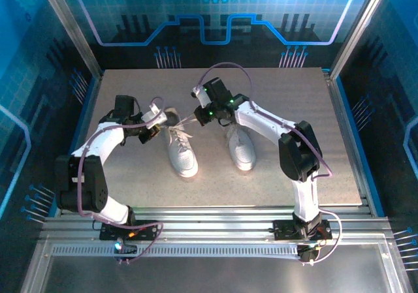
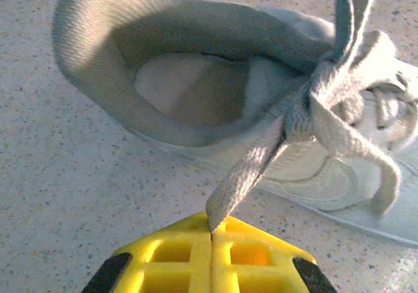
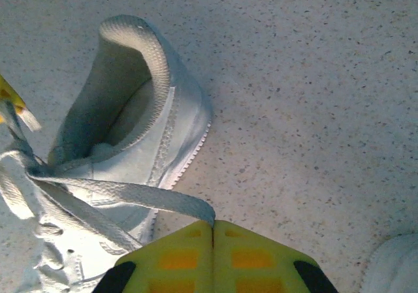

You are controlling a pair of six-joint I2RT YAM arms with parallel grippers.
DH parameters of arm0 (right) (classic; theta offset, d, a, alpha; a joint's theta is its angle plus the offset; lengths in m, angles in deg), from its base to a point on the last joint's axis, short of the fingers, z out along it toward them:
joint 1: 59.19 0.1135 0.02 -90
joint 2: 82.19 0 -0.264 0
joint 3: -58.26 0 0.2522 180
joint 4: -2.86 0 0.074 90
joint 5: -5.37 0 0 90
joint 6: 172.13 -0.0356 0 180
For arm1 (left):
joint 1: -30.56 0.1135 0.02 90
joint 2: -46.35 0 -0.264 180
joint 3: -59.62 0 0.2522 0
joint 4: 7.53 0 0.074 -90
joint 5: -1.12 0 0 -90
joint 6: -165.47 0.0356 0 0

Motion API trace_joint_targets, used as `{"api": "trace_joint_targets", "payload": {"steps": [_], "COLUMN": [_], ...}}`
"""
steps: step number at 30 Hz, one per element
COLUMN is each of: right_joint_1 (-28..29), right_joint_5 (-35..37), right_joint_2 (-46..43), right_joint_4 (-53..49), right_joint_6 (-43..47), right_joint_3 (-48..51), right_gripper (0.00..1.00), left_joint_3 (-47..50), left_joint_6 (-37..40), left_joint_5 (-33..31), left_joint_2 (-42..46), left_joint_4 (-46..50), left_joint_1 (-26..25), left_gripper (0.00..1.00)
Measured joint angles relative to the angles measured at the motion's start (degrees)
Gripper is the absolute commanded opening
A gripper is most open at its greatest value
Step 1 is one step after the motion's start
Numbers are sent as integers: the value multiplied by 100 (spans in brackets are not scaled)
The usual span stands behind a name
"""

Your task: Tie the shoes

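Two grippers (image 2: 212, 231) (image 3: 213, 224) pinching laces (image 2: 251, 169), one shoe (image 1: 183, 154), seemingly taut

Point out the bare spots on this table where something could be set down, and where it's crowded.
Bare table: the far right corner beyond the right shoe; the near strip in front of both toes. Crowded: around the left shoe heel, where the left tool and right tool pinch its laces taut.

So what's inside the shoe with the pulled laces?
Just grey lining and a pale insole at the heel end of the shoe. The toe end is covered by the crossed laces, so that part stays hidden.
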Motion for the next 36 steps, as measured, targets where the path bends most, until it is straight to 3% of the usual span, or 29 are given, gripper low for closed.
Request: {"api": "trace_joint_targets", "payload": {"steps": [17,36], "right_joint_1": [-173,-258], "right_joint_5": [533,278], "right_joint_2": [92,-111], "right_joint_4": [-278,-11], "right_joint_6": [422,518], "right_joint_3": [83,699], "right_gripper": [0,0], "left_joint_3": [153,955], "left_joint_6": [-199,-686], "left_joint_5": [-66,-17], "left_joint_2": [-153,374], "left_joint_4": [-7,-503], "left_joint_1": [2,186], "left_gripper": [0,0]}}
